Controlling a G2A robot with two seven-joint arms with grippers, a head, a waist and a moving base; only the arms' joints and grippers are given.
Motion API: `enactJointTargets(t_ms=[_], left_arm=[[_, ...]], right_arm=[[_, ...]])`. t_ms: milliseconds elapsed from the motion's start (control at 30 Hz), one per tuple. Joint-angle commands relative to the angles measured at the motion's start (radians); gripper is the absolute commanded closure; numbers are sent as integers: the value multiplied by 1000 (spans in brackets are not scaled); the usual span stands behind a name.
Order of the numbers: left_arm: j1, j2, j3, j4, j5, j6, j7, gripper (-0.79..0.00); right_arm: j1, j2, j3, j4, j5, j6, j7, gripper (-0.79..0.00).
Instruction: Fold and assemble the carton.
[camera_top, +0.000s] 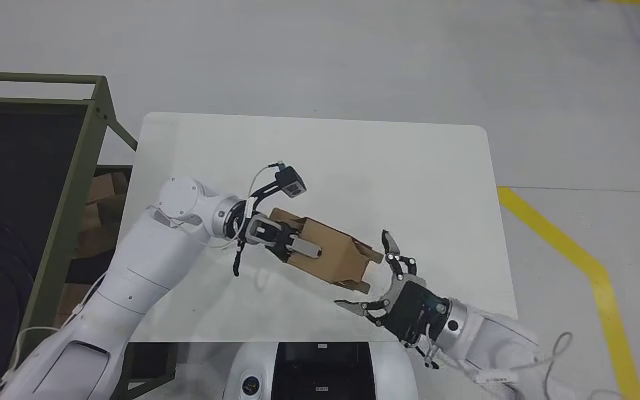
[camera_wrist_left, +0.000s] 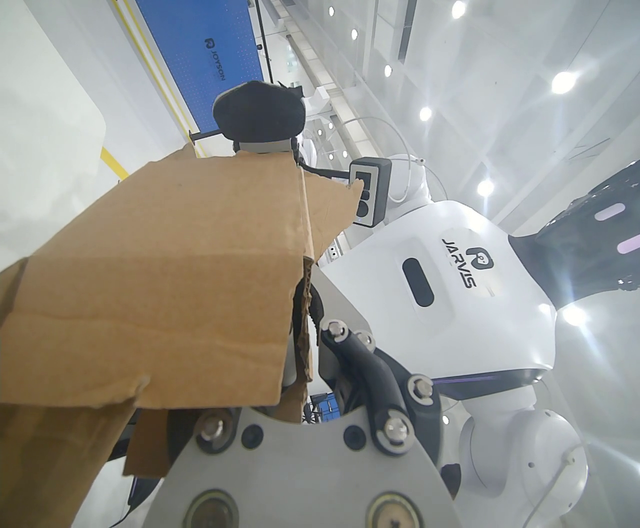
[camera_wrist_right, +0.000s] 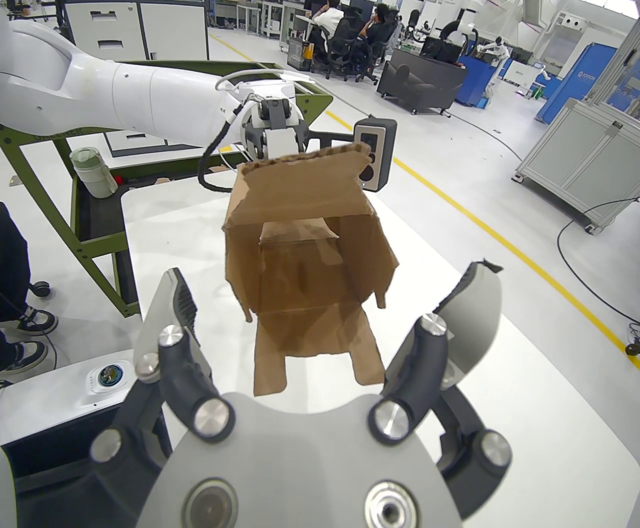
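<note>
A brown carton (camera_top: 330, 255) is held in the air above the white table (camera_top: 400, 170), lying on its side and partly squared up. My left gripper (camera_top: 285, 240) is shut on its closed end; a black finger pad (camera_wrist_left: 260, 115) presses on the cardboard (camera_wrist_left: 150, 290). The carton's open end (camera_wrist_right: 300, 240) faces my right gripper (camera_wrist_right: 322, 300), with its lower flap hanging down. My right gripper (camera_top: 385, 270) stands open just in front of that end, its two fingers spread to either side of the flaps and touching nothing.
A green metal rack (camera_top: 75, 130) stands left of the table, with flat cardboard (camera_top: 100, 215) stacked in it and a pale cup (camera_wrist_right: 92, 170) on its shelf. A yellow floor line (camera_top: 570, 250) runs to the right. A person's feet (camera_wrist_right: 20, 340) are beside the rack.
</note>
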Motion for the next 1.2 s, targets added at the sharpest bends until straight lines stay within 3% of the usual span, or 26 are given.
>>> enactJointTargets(t_ms=[0,33,100,167,933,1167], left_arm=[[-1,1,2,-1,1,0,0,0],[-1,1,2,-1,1,0,0,0],[-1,2,3,-1,0,-1,0,0],[-1,2,5,-1,1,-2,0,0],[-2,10,15,-11,1,-10,0,0],[-3,12,16,-10,-3,-11,0,0]], right_arm=[[-3,0,6,0,-9,-4,-6,-659],[-5,0,8,-1,-13,-4,-9,-637],[-9,0,12,-1,-20,-7,-14,-502],[-12,0,15,-2,-26,-11,-13,-443],[-40,-3,40,-18,-68,-36,-3,-299],[-42,-5,39,-24,-71,-35,10,-175]])
